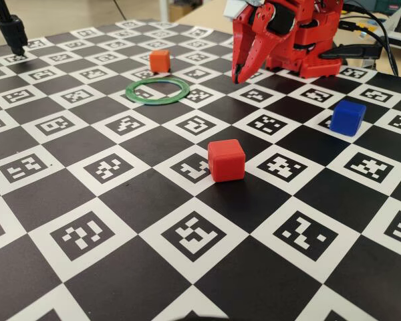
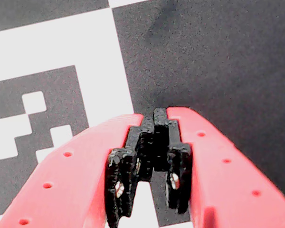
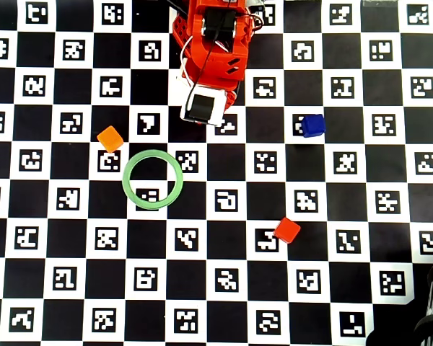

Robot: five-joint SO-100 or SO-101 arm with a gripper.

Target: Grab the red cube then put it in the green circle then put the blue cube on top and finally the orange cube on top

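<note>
Step 1, not begun — gripper (image 1: 236, 79) closed, empty, near arm base. Red cube (image 1: 226, 160) rests on checker mat (image 1: 120, 200), well apart from green circle (image 1: 158, 90) — next: open jaws, reach w/ descent over cube.

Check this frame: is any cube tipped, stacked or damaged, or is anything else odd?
Nothing stands out. The red cube, blue cube and orange cube each sit flat and apart on the checkered board. The green circle lies flat and empty. The gripper hangs shut, holding nothing.
</note>
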